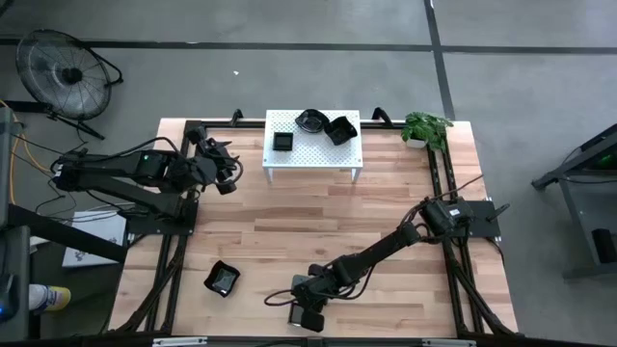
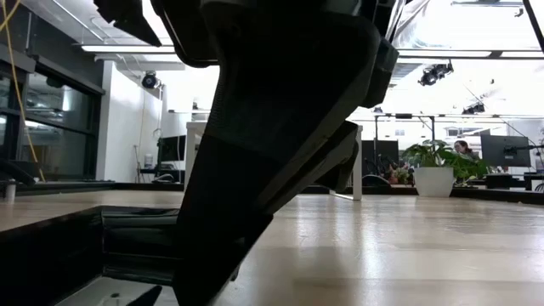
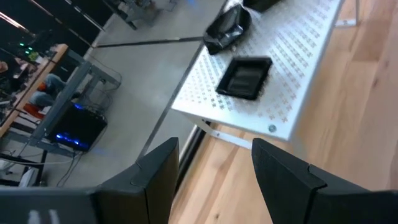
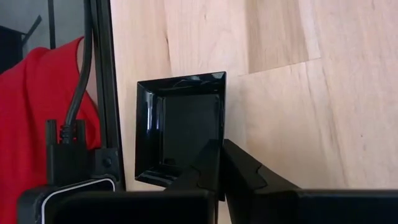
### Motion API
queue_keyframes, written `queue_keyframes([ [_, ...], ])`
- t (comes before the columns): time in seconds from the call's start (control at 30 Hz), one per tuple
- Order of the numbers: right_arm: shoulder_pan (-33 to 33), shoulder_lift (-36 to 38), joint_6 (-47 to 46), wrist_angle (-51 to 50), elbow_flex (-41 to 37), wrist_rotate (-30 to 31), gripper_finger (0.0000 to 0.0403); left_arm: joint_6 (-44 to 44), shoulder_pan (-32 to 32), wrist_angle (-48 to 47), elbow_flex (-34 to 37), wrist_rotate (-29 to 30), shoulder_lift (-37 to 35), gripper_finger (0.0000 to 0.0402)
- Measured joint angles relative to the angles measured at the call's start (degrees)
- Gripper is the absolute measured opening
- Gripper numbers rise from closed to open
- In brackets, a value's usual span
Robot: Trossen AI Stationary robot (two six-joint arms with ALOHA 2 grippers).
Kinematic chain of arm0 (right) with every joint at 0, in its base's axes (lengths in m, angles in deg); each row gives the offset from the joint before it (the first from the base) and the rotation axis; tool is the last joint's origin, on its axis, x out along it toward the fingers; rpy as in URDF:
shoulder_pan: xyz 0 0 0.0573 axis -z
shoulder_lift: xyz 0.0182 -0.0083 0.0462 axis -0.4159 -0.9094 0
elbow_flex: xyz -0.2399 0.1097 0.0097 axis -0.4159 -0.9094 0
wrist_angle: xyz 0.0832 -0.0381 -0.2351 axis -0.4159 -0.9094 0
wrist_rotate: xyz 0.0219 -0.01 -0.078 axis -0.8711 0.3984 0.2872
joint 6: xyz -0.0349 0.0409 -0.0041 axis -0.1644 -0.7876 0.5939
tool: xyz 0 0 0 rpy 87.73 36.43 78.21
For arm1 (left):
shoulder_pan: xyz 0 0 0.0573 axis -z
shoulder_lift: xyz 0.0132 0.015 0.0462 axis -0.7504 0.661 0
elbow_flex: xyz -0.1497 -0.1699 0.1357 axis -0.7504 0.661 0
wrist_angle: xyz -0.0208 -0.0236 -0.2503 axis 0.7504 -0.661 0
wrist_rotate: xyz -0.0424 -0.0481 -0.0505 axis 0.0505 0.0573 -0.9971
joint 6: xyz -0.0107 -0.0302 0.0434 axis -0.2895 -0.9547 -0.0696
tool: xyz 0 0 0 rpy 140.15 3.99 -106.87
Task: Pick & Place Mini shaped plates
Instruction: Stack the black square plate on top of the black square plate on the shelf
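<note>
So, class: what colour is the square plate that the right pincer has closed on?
Glossy black square plate; right wrist view shows it best.

High view looking straight down, taking in whole table [image 1: 318, 241] and both arms. Low view sitting at tabletop level, facing room; dark arm crowding lens. Left wrist view looking down obliquely at white perforated stand [image 3: 292, 81], mid-range; stand also showing in high view. Right wrist view looking close down on square black plate [image 4: 180, 127] at table edge.
</note>
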State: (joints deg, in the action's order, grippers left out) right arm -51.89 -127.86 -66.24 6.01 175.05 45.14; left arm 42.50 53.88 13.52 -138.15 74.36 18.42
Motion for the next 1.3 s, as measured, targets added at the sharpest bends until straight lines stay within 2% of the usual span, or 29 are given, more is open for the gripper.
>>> queue_keyframes([
  [0.27,1.69,2.55,2.46,-2.06,0.11,-0.43,0.0003,-1.13,0.02,0.33,1.93,-1.63,0.0,0.0198],
  [0.63,7.51,14.35,10.88,-11.06,0.2,2.18,0.0007,-1.13,0.0,0.89,1.93,-1.36,-0.52,0.0198],
  [0.97,18.53,23.88,17.82,-13.86,0.26,7.81,0.001,-1.13,0.0,0.86,1.93,-1.41,-0.48,0.0198],
  [1.13,25.82,25.71,17.22,-10.6,0.26,10.6,0.0011,-1.13,0.0,0.8,1.93,-1.36,-0.48,0.0198],
  [1.3,33.12,25.19,14.16,-4.38,0.22,10.03,0.0011,-1.1,0.01,-0.62,1.93,0.35,-0.48,0.0198],
])
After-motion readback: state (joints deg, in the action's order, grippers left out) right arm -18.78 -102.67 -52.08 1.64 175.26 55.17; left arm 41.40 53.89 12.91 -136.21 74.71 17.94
